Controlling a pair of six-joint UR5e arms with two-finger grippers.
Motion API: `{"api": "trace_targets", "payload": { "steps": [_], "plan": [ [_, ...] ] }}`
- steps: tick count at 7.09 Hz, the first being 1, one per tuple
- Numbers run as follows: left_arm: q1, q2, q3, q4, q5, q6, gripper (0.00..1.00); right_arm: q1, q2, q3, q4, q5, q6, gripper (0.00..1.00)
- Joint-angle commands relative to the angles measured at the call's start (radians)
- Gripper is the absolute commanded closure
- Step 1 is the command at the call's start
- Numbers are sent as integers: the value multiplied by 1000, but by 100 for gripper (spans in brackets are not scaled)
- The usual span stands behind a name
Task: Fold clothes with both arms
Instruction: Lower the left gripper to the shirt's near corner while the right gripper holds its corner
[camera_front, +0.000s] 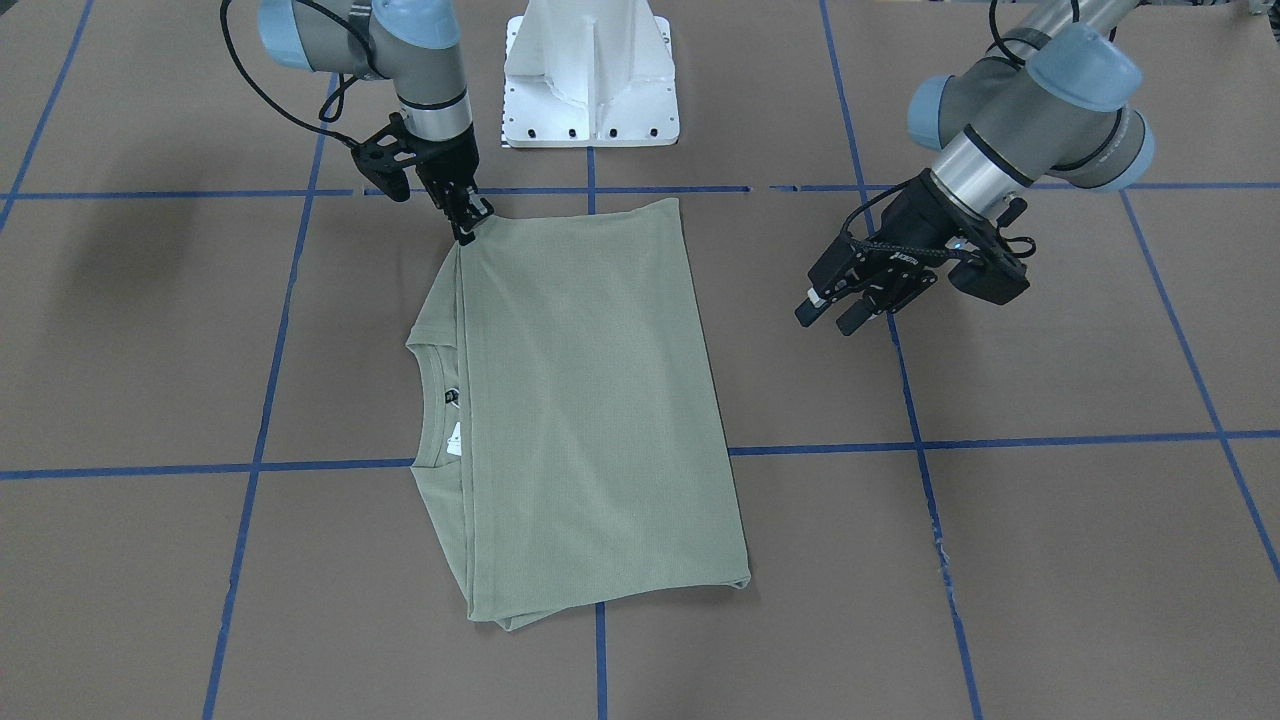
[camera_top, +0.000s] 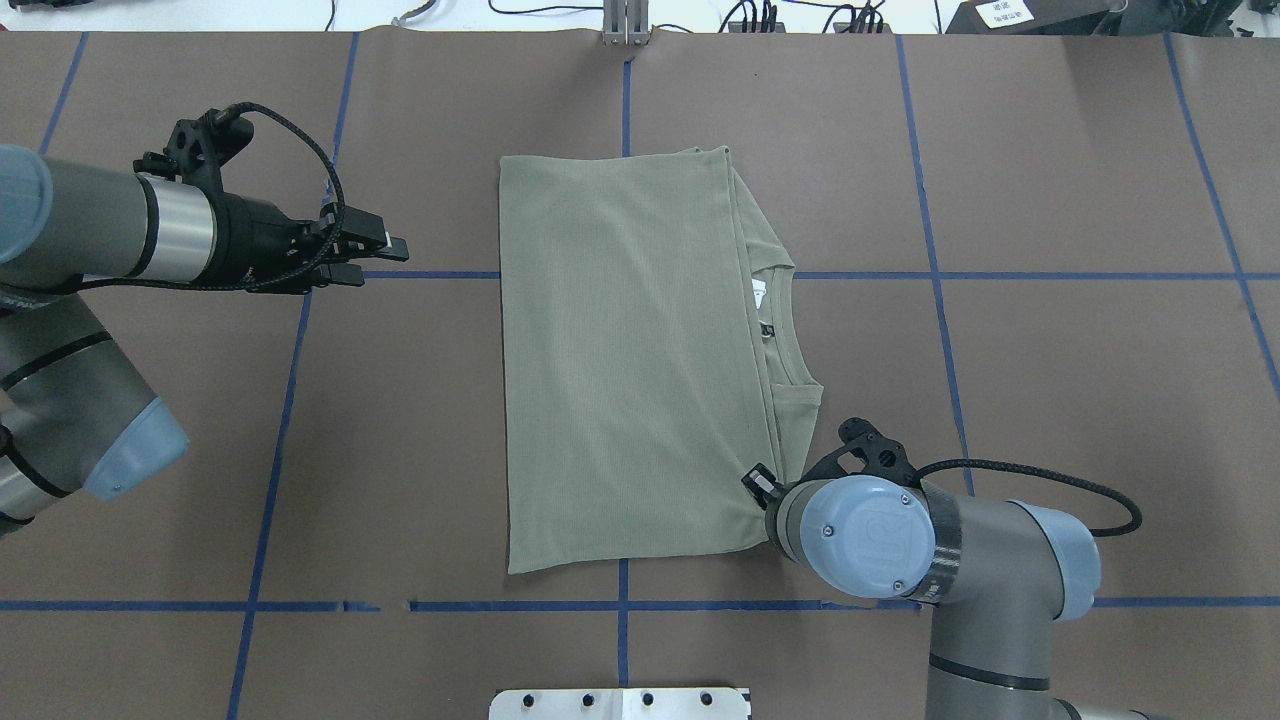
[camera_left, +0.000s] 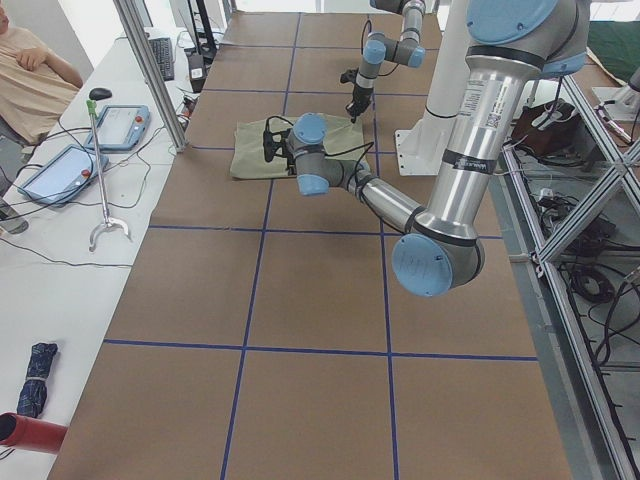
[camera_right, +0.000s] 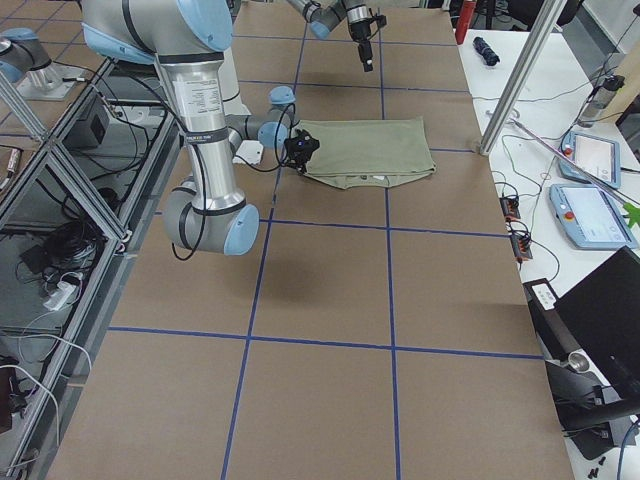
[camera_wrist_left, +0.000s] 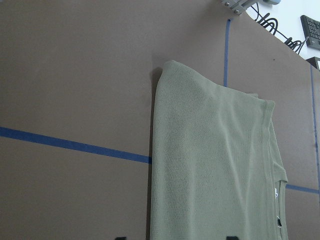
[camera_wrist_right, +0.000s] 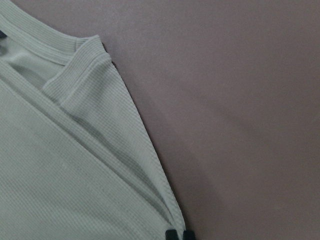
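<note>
Pale sage-green ribbed-neck knit shirt (camera_front: 590, 400) is lying folded into a rough rectangle near the middle of the brown paper-covered table (camera_front: 1050, 520), which is marked with a blue tape grid. The round neckline is showing along the edge on the robot's right side, the folded-over layer covering the rest. Black two-finger right gripper (camera_front: 466, 228) is pointing down at the shirt's robot-side corner on that neckline edge. Its fingertips are pressing together on the fabric there, and the corner is being drawn to a point. Black two-finger left gripper (camera_front: 835, 312) is hanging above bare table, well apart from the shirt's opposite edge. Its fingers are standing parted with nothing between them. A small white hang tag (camera_top: 758, 296) is lying inside the collar opening, and a small dark neck label (camera_top: 766, 330) is sitting just beside it; printing on both is too small to read. White lettering on the left gripper's body is also illegible. The white metal pedestal base (camera_front: 590, 80) is standing just beyond the shirt's robot-side edge.
</note>
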Motion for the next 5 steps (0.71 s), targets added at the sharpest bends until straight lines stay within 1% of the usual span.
{"api": "trace_targets", "payload": {
  "steps": [1, 2, 3, 4, 5],
  "plan": [
    [56, 4, -56, -3, 98, -230, 28, 2, -8, 28, -2, 2, 0, 100],
    [152, 42, -122, 0, 192, -344, 28, 2, -13, 42, -2, 7, -2, 100],
    [264, 71, -162, 2, 325, -428, 28, 2, -14, 48, -2, 7, -2, 100],
    [356, 85, -185, 58, 422, -466, 28, 2, -13, 50, -2, 7, -2, 100],
    [429, 84, -207, 144, 480, -501, 28, 2, -14, 54, -2, 7, -2, 100]
  ]
}}
